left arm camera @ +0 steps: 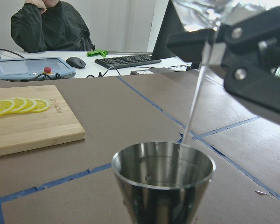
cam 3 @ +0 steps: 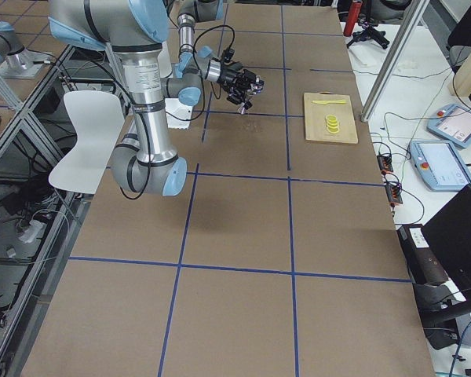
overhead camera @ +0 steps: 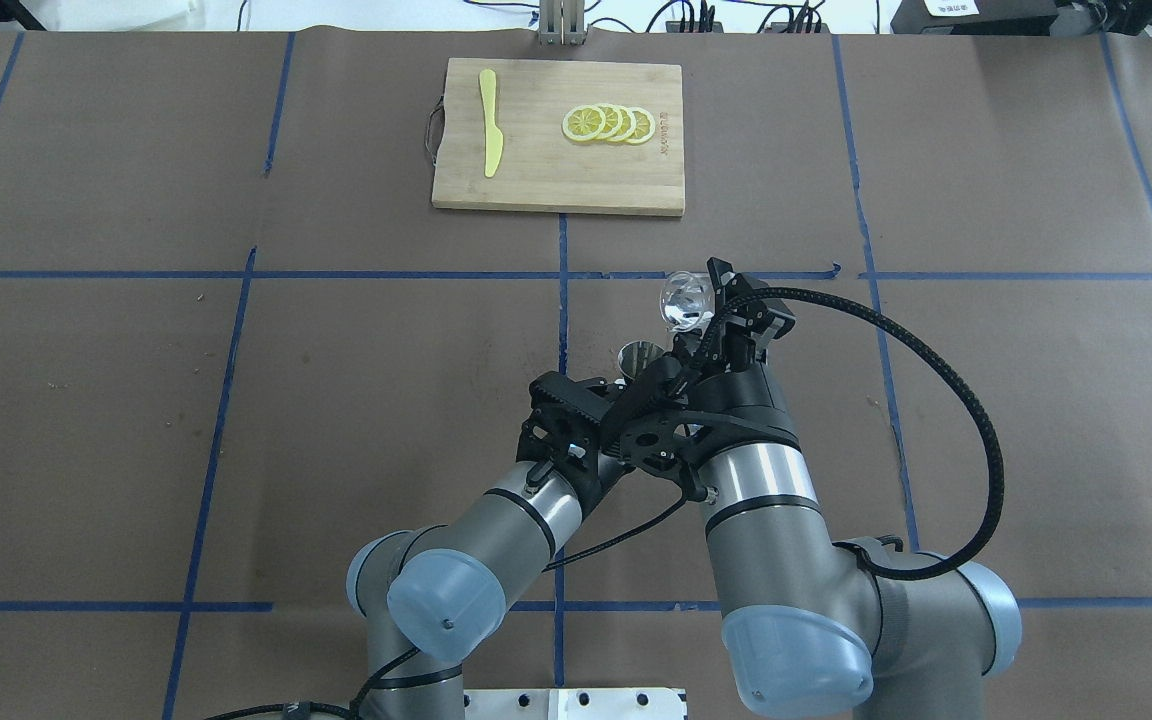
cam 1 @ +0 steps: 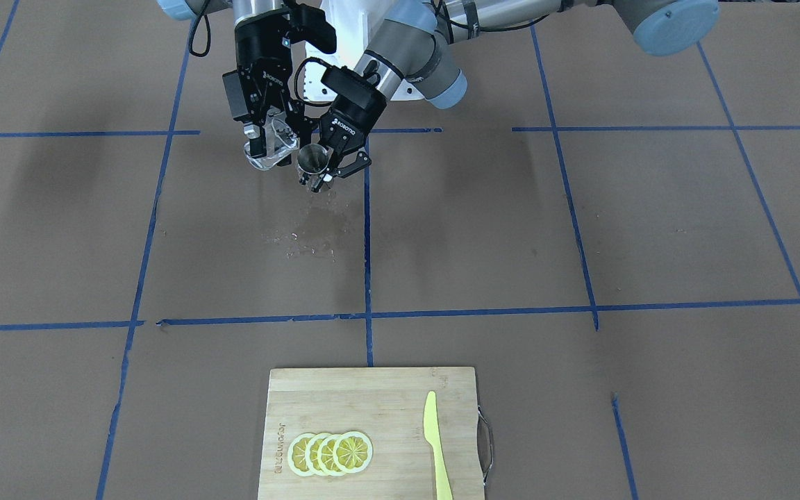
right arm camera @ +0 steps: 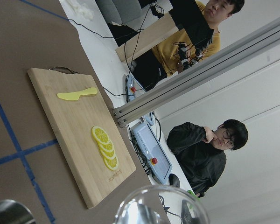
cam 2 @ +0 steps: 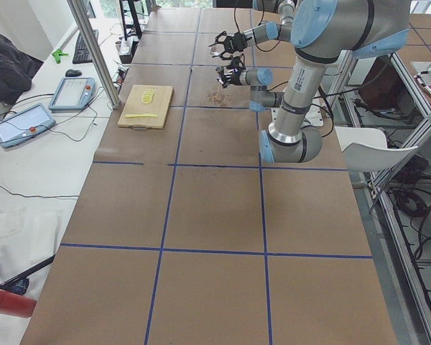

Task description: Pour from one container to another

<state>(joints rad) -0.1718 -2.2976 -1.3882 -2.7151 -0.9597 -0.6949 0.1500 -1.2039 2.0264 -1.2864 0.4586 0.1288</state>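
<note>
Right hand (cam 1: 275,142) pinching glass (cam 1: 266,160), tipped above jigger (cam 1: 311,160). Thin stream (left arm camera: 196,93) falling into jigger cup. Left hand (cam 1: 322,177) pinching jigger upright above bench (cam 1: 580,243). Wet splashes (cam 1: 310,236) beneath.

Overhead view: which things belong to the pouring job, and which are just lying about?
In use: glass tumbler, tipped in the right hand; steel jigger in the left hand.
Lying about: cutting board, lemon slices, yellow knife.

Clear tumbler (right arm camera: 161,207) near jigger (right arm camera: 7,212), board (right arm camera: 60,130) beyond
</note>
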